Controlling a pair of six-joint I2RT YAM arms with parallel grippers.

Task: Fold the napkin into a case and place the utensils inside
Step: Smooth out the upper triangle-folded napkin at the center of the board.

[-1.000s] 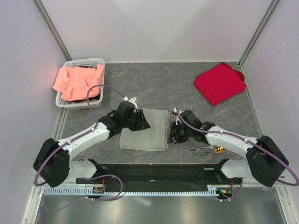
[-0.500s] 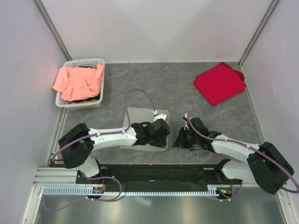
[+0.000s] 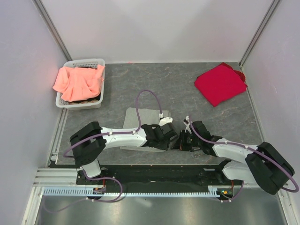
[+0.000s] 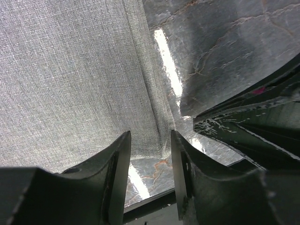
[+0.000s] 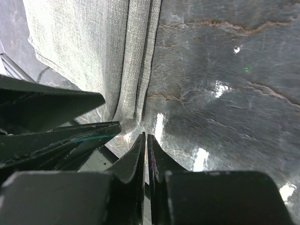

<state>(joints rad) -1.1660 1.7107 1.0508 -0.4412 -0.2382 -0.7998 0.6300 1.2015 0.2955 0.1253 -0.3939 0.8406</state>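
The grey-green napkin [image 3: 136, 119] lies folded flat on the table; my left arm crosses it. My left gripper [image 3: 168, 137] is open at the napkin's near right corner. In the left wrist view the napkin [image 4: 70, 70] fills the upper left, and its corner sits just beyond my open left gripper [image 4: 150, 140]. My right gripper [image 3: 183, 140] is shut and empty, right beside that corner. In the right wrist view my right gripper [image 5: 146, 137] points at the napkin's layered edge [image 5: 129, 56] without holding it. The utensils are out of sight, likely under my right arm.
A white basket [image 3: 86, 61] holding a salmon-orange cloth [image 3: 77, 82] stands at the back left. A bright red cloth [image 3: 219, 83] lies at the back right. The two grippers are almost touching. Walls enclose the table on three sides.
My left arm has swung right across the napkin to its near right corner. My right gripper has barely moved, and the utensils are now covered.
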